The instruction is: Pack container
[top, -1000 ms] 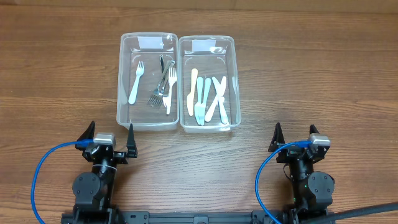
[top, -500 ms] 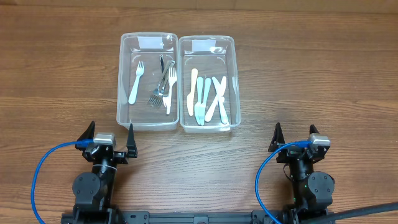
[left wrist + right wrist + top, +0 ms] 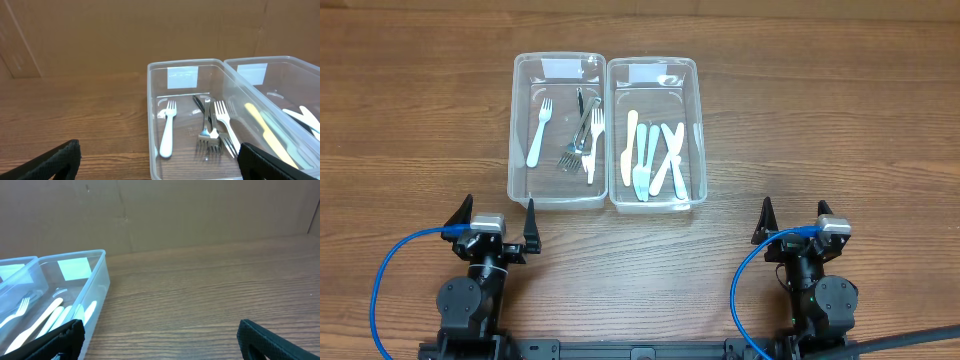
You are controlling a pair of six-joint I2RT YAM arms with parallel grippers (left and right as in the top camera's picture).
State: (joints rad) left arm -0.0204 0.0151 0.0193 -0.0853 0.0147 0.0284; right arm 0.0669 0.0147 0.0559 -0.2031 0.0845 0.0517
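2 clear containers on tabletop (image 3: 820,120): left container (image 3: 513,130), right container (image 3: 701,150). 1 white label (image 3: 560,68) in each, so 2 total. Left container: 2 white forks (image 3: 538,130), approx. 2 metal forks (image 3: 575,152) (heads overlap, count unsure), 1 dark utensil (image 3: 579,100). Right container: approx. 5 pale knives (image 3: 642,160), crossed and stacked, exact no. hard to tell. 2 grippers: left gripper (image 3: 499,206), right gripper (image 3: 794,207). 2 blue cables (image 3: 395,265).
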